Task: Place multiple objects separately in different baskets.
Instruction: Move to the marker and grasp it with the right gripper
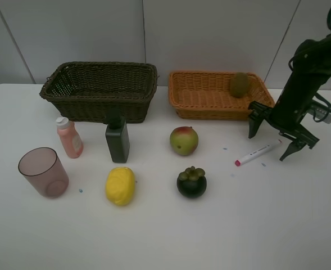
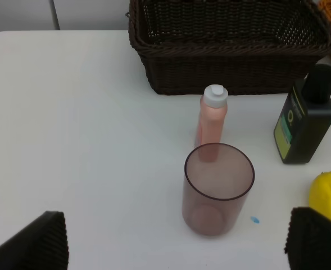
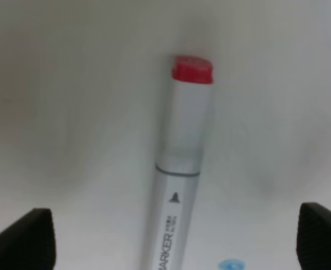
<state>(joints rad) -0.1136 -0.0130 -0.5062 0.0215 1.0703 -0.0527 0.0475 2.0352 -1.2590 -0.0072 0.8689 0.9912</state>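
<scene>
My right gripper [image 1: 270, 145] is open and low over the table, its fingers astride the white marker [image 1: 258, 152]. In the right wrist view the red-capped marker [image 3: 179, 169] lies between the fingertips [image 3: 20, 239], touching neither. The brown kiwi [image 1: 239, 84] rests in the orange-tan basket [image 1: 210, 112]. The dark basket [image 1: 98, 97] is empty. In front of it stand a pink bottle [image 1: 69, 138], a dark green bottle [image 1: 117, 140] and a tinted cup [image 1: 43, 171]. A lemon [image 1: 120, 185], apple [image 1: 184, 140] and mangosteen [image 1: 191, 181] lie nearby. My left gripper [image 2: 179, 247] is open, short of the cup [image 2: 217, 188].
Both baskets stand at the back of the white table, against a grey wall. A few small blue specks mark the tabletop. The left wrist view also shows the pink bottle [image 2: 212, 121], the dark green bottle [image 2: 304, 121] and the lemon's edge [image 2: 329, 191].
</scene>
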